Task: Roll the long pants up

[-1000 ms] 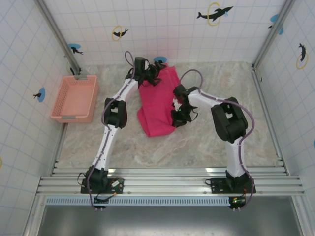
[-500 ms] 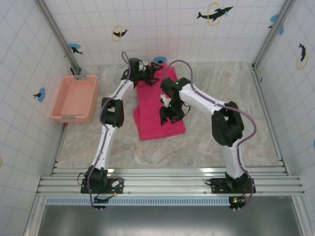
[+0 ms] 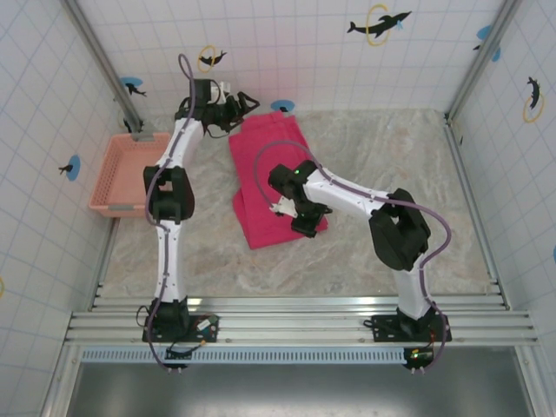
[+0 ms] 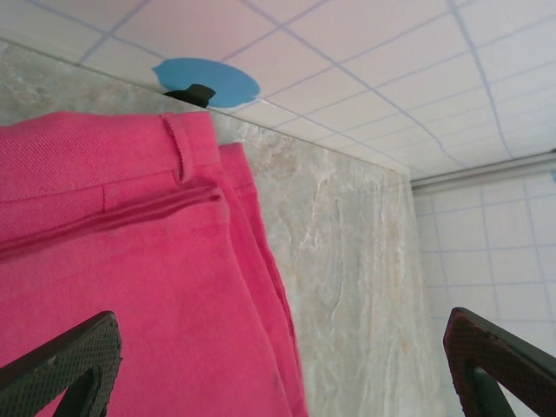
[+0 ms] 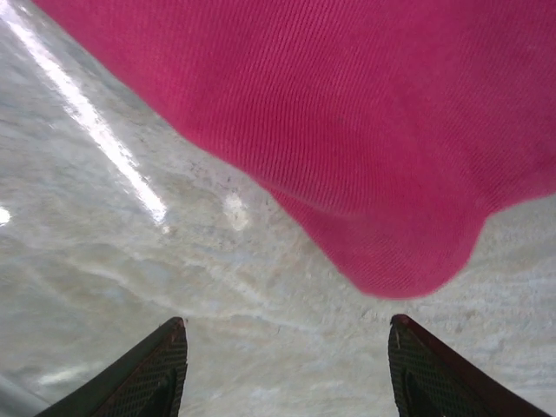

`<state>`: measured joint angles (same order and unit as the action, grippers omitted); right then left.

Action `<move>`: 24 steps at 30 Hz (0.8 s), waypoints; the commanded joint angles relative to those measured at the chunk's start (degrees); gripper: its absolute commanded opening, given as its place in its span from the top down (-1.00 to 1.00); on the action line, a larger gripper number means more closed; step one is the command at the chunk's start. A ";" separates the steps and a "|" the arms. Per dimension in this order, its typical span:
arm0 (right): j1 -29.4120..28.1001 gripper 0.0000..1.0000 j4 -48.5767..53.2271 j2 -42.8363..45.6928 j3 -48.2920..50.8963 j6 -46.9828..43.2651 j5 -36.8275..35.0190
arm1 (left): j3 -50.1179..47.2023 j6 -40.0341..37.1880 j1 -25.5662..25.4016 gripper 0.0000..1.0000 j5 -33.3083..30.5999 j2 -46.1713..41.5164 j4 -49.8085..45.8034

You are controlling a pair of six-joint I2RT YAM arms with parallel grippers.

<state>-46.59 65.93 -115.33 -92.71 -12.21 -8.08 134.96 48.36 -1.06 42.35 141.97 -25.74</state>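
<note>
The long pants (image 3: 265, 165) lie folded flat as a bright magenta strip running from the back wall toward the middle of the table. My left gripper (image 3: 241, 102) hovers at their far end, just left of the waistband. In the left wrist view the waistband and belt loop of the pants (image 4: 130, 261) fill the left side, and the left gripper (image 4: 280, 330) stands wide open and empty. My right gripper (image 3: 306, 222) sits over the near right corner of the pants. Seen from the right wrist, that corner of the pants (image 5: 373, 156) lies just ahead of the right gripper (image 5: 287, 326), whose jaws are open with bare table between them.
A pale pink lattice basket (image 3: 132, 174) stands at the left wall. Tiled walls with dolphin stickers enclose the table on three sides. Bare marble tabletop (image 3: 408, 200) stretches to the right of the pants and along the front.
The right gripper opened, let go of the cloth and stayed over the pants' near right corner. The left arm swung back and left, off the waistband. The pants now lie flatter and further left.
</note>
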 commanded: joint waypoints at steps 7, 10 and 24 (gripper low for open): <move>-2.38 -0.27 -20.41 6.41 14.96 -8.75 -3.15 | -36.13 -20.43 -2.85 -0.95 -27.68 -34.88 -14.24; -3.97 -0.26 -23.98 5.68 16.31 -10.78 -7.54 | -47.77 -23.23 -4.24 -0.95 -32.78 -42.82 -13.37; -6.68 -0.21 -28.40 3.15 15.90 -13.97 -7.95 | -65.97 -23.72 -5.89 -0.95 -36.29 -54.70 -14.41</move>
<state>-53.71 38.11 -109.71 -75.24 -25.98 -16.45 69.47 25.45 -7.07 6.70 89.69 -40.62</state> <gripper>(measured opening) 0.605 0.975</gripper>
